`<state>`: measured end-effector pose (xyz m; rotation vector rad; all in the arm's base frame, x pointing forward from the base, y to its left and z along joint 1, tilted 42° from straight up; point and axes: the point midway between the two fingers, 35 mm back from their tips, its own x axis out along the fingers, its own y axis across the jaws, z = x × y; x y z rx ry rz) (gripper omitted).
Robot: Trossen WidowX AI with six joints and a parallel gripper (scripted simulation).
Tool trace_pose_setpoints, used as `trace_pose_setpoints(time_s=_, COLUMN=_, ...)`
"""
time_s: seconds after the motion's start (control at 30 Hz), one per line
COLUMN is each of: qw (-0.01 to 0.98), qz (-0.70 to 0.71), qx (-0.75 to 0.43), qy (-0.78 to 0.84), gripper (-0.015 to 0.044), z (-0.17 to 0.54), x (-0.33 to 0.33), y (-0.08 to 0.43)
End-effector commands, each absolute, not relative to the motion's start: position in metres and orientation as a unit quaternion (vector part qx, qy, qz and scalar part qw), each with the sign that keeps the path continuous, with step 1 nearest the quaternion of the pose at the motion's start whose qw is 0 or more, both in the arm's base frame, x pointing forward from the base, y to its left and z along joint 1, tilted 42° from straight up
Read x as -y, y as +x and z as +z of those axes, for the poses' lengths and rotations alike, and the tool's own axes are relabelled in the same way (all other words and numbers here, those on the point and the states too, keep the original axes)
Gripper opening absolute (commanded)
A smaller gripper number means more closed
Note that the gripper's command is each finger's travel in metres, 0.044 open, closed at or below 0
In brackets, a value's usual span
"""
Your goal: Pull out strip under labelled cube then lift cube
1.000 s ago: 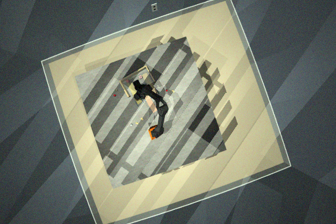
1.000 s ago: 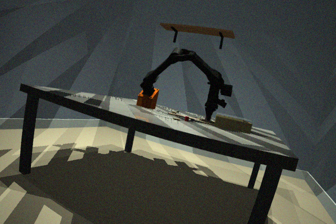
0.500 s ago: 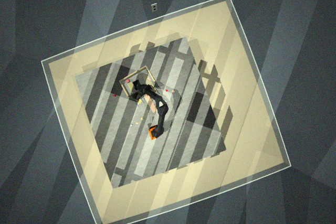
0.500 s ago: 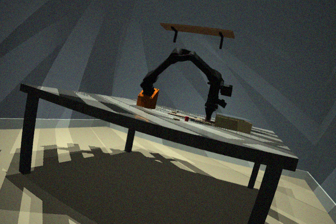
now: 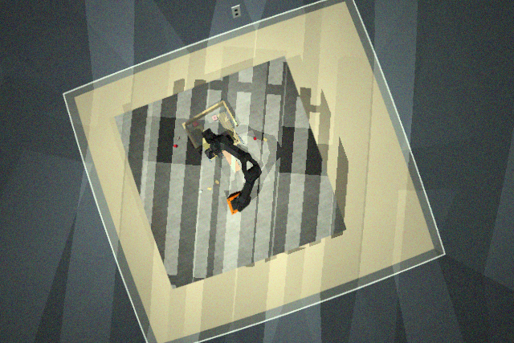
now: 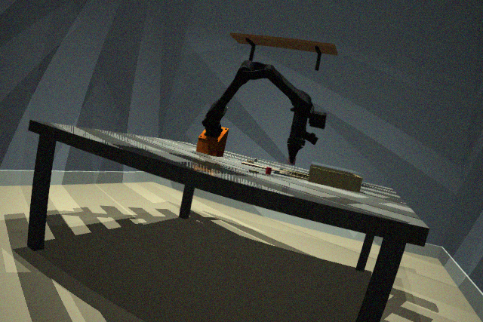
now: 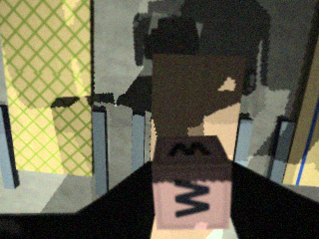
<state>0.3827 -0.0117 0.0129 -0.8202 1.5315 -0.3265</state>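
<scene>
The pink cube (image 7: 191, 204) (image 6: 291, 161) has a black W on its top and on the side facing the wrist camera. My gripper (image 7: 187, 168) (image 6: 292, 157) is shut on it, one finger at each side, and points down. In the scene 2 view the cube is a little above the table. A peach strip (image 7: 224, 129) (image 5: 233, 161), partly in shadow, lies below it. A yellow strip with green lattice (image 7: 47, 136) lies to the left and a tan strip with a blue line (image 7: 295, 169) to the right. In the scene 1 view the arm hides the fingertips.
Blue-grey upright dividers (image 7: 100, 149) stand beside the strips. An open, low-walled box (image 6: 334, 178) (image 5: 230, 112) is beyond the gripper. Another pink block (image 5: 214, 117) is inside it. Red pieces (image 5: 254, 138) (image 6: 268, 170) and small yellow pieces (image 5: 210, 189) lie on the table. A wall shelf (image 6: 284, 42) is behind.
</scene>
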Motion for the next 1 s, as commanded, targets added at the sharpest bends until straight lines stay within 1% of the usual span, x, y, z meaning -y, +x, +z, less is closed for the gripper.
trace_pose_setpoints(time_s=0.0, qw=0.631, qz=-0.142, qx=-0.673, qy=-0.358, gripper=0.0000, z=0.018, x=0.005, y=0.363)
trace_pose_setpoints(time_s=0.2, qw=0.631, qz=-0.142, qx=-0.673, qy=-0.358, gripper=0.0000, z=0.018, x=0.005, y=0.360)
trace_pose_setpoints(time_s=0.7, qw=0.630, qz=-0.142, qx=-0.674, qy=-0.358, gripper=0.0000, z=0.013, x=0.005, y=0.306)
trace_pose_setpoints(time_s=0.83, qw=0.630, qz=-0.142, qx=-0.674, qy=-0.358, gripper=0.0000, z=0.014, x=0.004, y=0.304)
trace_pose_setpoints(time_s=0.97, qw=0.630, qz=-0.141, qx=-0.675, qy=-0.358, gripper=0.0000, z=0.028, x=-0.009, y=0.303)
